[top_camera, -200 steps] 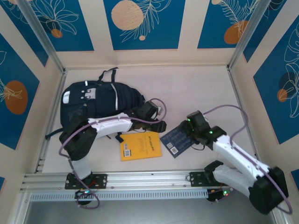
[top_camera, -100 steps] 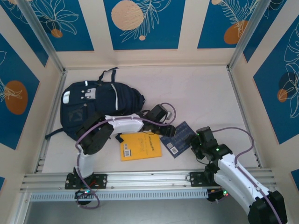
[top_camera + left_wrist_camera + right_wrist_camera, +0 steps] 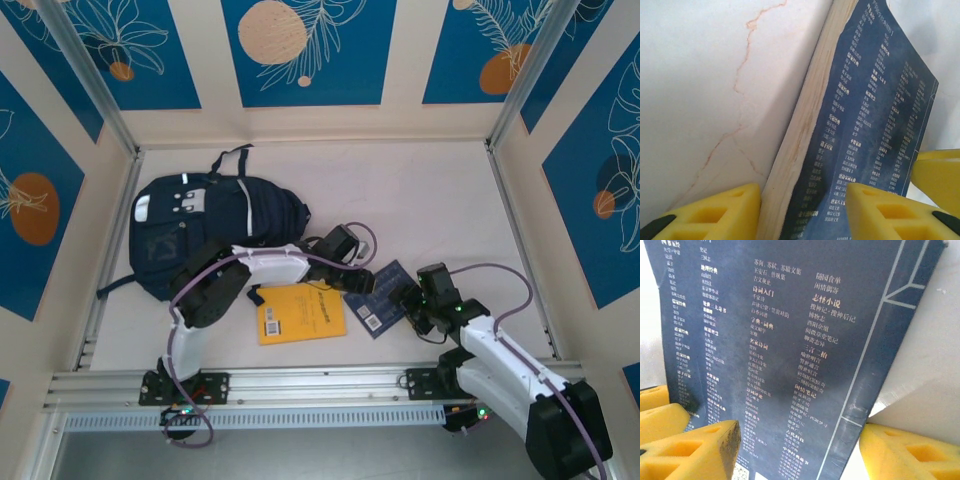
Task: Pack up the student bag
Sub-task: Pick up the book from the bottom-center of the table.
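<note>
The student bag (image 3: 200,225), dark navy with white stripes, lies at the back left of the table. A dark blue book (image 3: 388,296) with pale print lies right of centre. My left gripper (image 3: 358,280) is at the book's left side. Its yellow fingers (image 3: 705,212) straddle the cream page edge of the book (image 3: 875,100), one beside the pages and one over the cover, with a gap between. My right gripper (image 3: 412,302) is at the near right of the book (image 3: 780,340). One of its fingers (image 3: 695,450) is over the cover and the other is past the spine, standing wide apart.
A yellow book (image 3: 300,312) lies flat just left of the blue one, near the front rail (image 3: 320,385). Walls close in the table at the back and both sides. Bare tabletop (image 3: 420,200) stretches behind the blue book.
My left gripper swung right from the bag's edge to the blue book. My right arm pulled back toward the near edge to the book's near right side.
</note>
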You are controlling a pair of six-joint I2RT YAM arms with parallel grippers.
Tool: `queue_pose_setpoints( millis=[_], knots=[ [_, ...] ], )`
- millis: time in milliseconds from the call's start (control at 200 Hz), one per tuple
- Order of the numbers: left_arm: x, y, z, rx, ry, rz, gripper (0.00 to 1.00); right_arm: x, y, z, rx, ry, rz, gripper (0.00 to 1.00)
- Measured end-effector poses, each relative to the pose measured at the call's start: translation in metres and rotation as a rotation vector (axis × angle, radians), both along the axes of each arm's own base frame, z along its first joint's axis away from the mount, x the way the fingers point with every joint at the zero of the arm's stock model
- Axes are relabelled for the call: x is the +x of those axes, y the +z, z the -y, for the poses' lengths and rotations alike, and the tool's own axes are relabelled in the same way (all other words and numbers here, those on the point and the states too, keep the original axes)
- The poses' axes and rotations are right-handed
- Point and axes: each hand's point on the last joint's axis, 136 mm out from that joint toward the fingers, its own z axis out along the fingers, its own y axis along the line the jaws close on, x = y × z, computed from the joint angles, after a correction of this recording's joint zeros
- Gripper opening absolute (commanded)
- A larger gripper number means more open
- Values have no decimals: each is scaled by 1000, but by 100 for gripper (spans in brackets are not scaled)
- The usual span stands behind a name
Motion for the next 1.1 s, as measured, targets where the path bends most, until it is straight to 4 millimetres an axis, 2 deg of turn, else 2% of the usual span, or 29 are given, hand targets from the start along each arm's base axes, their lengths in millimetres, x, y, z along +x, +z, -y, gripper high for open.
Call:
queue_pose_setpoints(
  millis=[320,550,850,1100],
  knots=[
    [2,3,5,-43,23,-44,34,5,8,0,79,-12,1,67],
    [0,8,10,-80,16,-59,20,11,14,-3,174,-49,71,67],
    [0,10,12,-147,36,-98,13,14,23,5,211,-96,132,68],
    [-11,19,17,-321,80,-253,10,13,24,4,199,-57,147,69]
  ],
)
